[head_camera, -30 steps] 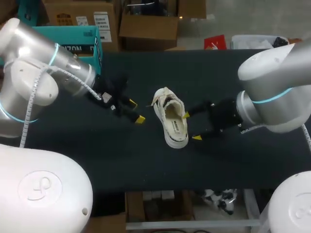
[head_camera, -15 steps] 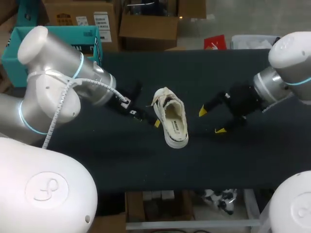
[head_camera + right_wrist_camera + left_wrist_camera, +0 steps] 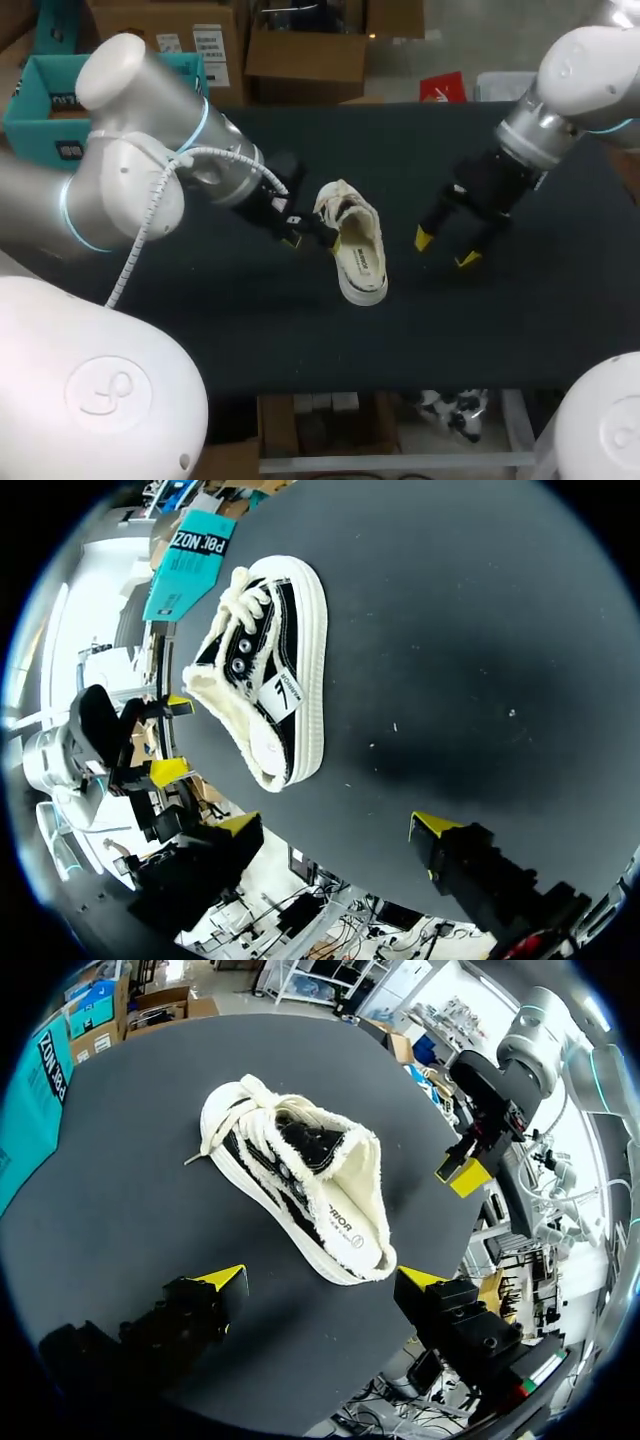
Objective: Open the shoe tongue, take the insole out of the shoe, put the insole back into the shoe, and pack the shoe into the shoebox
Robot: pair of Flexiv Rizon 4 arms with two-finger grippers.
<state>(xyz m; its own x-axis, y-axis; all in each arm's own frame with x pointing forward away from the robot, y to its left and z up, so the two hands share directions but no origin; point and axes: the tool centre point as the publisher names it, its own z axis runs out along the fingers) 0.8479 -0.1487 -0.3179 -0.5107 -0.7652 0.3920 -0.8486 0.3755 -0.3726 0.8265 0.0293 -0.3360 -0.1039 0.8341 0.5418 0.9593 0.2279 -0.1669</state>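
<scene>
A cream-and-black sneaker [image 3: 355, 243] lies on the black table [image 3: 300, 330], its insole showing inside. My left gripper [image 3: 312, 240] sits at the shoe's left side, open. In the left wrist view the sneaker [image 3: 300, 1175] lies just ahead of that gripper [image 3: 322, 1278], its heel between the spread fingers, neither touching. My right gripper [image 3: 444, 250] hangs open to the right of the shoe, well apart from it. The right wrist view has the sneaker [image 3: 270, 670] ahead of the empty right gripper [image 3: 337, 825]. The teal shoebox [image 3: 70, 100] stands at the table's far left.
My right gripper [image 3: 465, 1170] shows beyond the shoe in the left wrist view, and my left gripper [image 3: 165, 740] shows beside the shoe in the right wrist view. The teal shoebox [image 3: 195, 555] lies past the toe. Bare table stretches in front of the shoe.
My left gripper has moved right, up to the shoe. My right gripper has drawn back from the shoe to the right and opened a little wider. The shoe has stayed put.
</scene>
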